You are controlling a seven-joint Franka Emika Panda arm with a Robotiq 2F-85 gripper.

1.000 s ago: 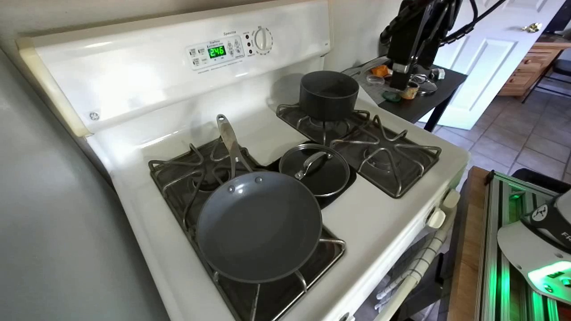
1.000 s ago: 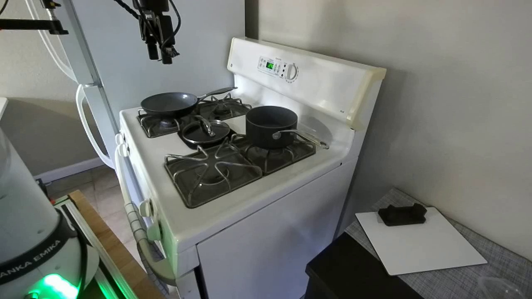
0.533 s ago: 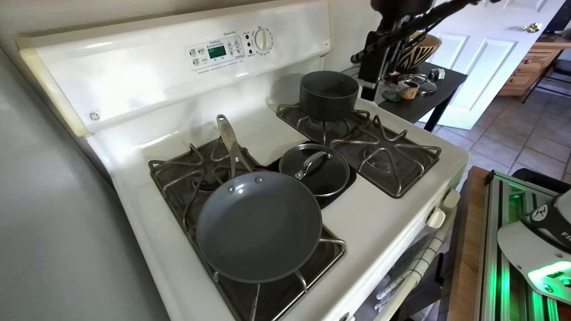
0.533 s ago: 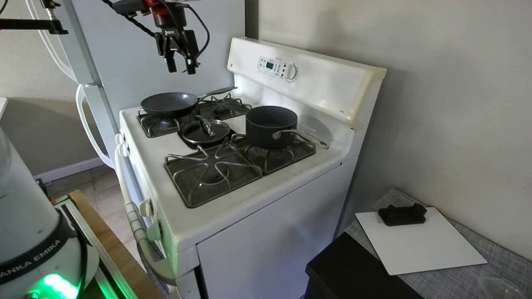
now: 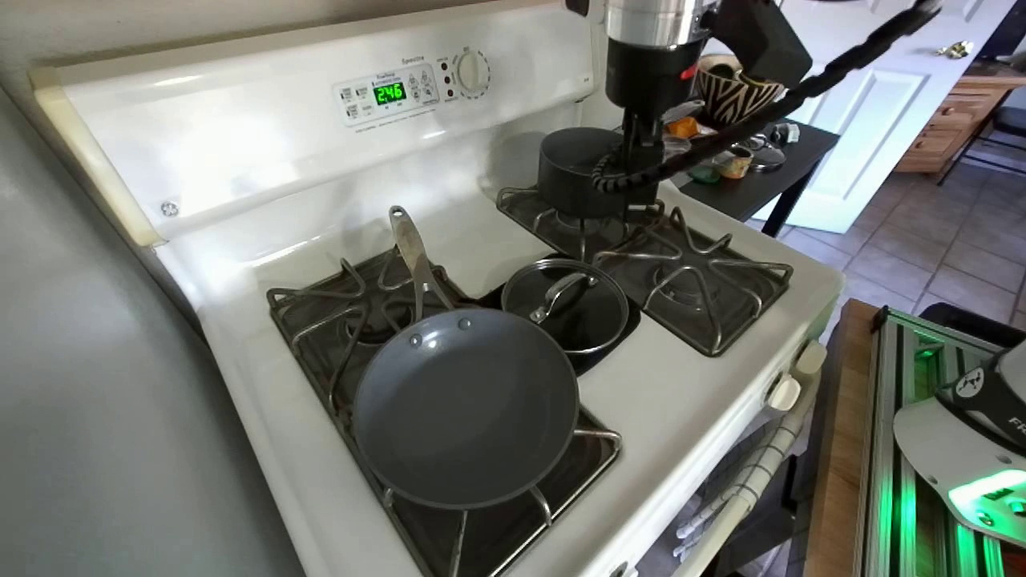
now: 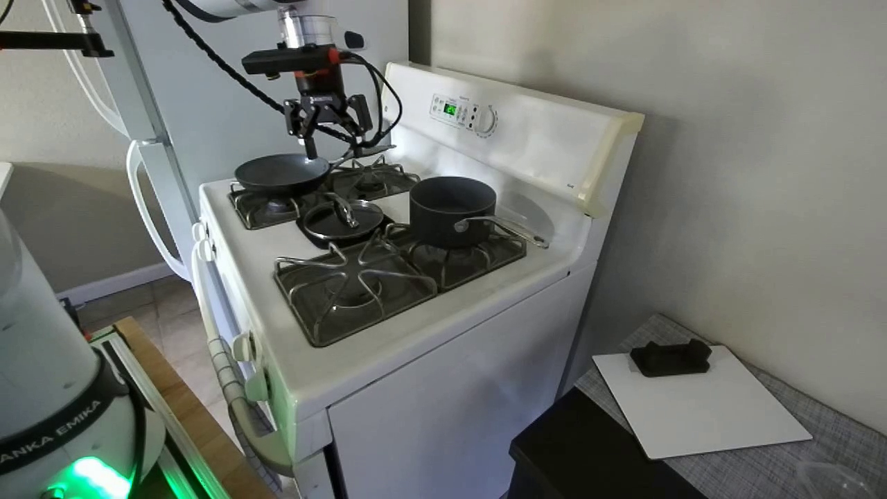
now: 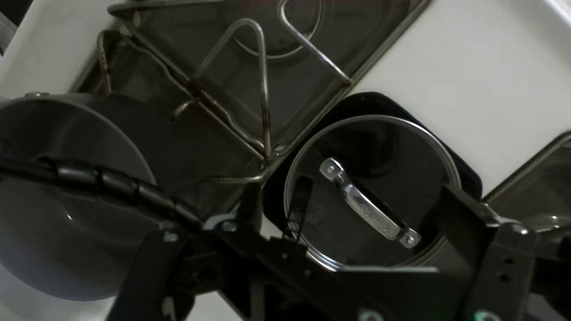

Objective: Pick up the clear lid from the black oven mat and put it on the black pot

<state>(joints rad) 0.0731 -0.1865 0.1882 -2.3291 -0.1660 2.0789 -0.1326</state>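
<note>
The clear lid (image 5: 589,320) is round glass with a metal rim and an arched silver handle. It lies flat on the black oven mat (image 5: 597,362) mid-stove, also seen in an exterior view as lid (image 6: 367,216) and in the wrist view as lid (image 7: 383,147) on mat (image 7: 374,100). The black pot (image 5: 565,180) stands upright and uncovered on a rear burner, also in an exterior view (image 6: 447,218) and at left in the wrist view (image 7: 80,263). My gripper (image 6: 334,151) is open and empty above the stove. In the wrist view its fingers (image 7: 370,194) appear either side of the lid's handle.
A grey frying pan (image 5: 465,417) sits on the burners beside the mat. Bare metal burner grates (image 5: 689,264) stand up near the pot. The arm's black cable (image 7: 111,183) hangs across the pot in the wrist view. A side table (image 5: 801,140) holds small items.
My gripper has come down and moved in over the stove, rightward in an exterior view. The lid, mat, pot and pan have not moved.
</note>
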